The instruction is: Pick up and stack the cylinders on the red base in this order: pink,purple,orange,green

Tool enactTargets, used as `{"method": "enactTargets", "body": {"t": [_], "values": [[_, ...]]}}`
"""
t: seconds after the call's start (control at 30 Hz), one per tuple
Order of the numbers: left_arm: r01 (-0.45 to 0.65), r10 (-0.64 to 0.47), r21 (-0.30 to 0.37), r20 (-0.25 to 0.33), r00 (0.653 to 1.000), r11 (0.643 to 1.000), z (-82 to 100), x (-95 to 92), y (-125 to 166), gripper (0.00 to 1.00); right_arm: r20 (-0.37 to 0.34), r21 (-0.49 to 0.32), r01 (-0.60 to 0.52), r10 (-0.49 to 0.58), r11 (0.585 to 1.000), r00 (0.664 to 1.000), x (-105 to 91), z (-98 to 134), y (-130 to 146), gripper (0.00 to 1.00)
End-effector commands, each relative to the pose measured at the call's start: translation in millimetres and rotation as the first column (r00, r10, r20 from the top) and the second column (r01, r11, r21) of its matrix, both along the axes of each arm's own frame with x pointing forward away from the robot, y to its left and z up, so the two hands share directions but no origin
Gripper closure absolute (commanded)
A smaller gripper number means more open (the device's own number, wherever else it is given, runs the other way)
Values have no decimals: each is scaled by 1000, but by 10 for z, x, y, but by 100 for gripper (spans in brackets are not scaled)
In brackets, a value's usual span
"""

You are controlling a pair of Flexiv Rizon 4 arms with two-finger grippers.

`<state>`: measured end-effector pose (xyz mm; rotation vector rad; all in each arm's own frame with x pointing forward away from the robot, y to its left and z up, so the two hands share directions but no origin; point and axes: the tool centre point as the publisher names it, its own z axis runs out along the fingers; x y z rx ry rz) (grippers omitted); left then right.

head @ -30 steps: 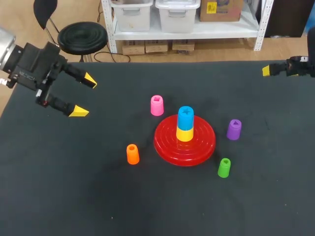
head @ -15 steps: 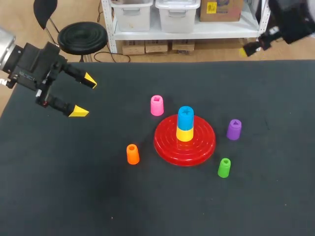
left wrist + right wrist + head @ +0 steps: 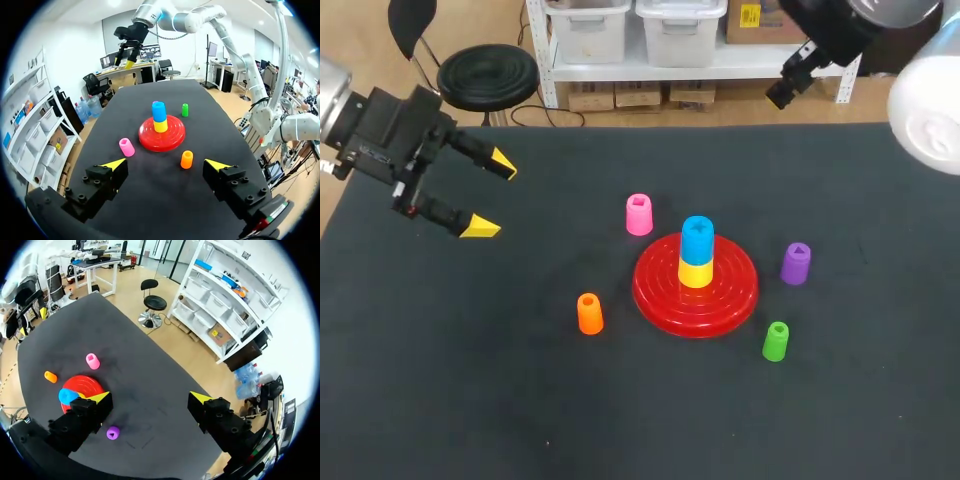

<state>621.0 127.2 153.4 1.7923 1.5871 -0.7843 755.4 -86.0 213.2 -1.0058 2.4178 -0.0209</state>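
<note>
1. You find the red base (image 3: 695,283) near the middle of the table (image 3: 440,380). A blue cylinder (image 3: 697,238) sits on a yellow cylinder (image 3: 695,271) at its centre.
2. Four cylinders stand on the table around the base, none touching it: the pink cylinder (image 3: 638,214) at 11 o'clock, the purple cylinder (image 3: 796,263) at 3, the green cylinder (image 3: 775,341) at 4, and the orange cylinder (image 3: 589,313) between 8 and 9.
3. Your left gripper (image 3: 491,196) hovers well apart at 10 o'clock, fingers spread wide, holding nothing.
4. Your right gripper (image 3: 150,397) hangs high up at 1 o'clock, fingers wide apart and empty.
</note>
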Motion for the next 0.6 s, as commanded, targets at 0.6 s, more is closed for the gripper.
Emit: {"method": "enactTargets", "body": {"t": [0.6], "values": [[-2,2,-3,4,1000,1000,-8,-13,6,0,-75,-210,-363,356,908,932,-20,-179,929,0]]}}
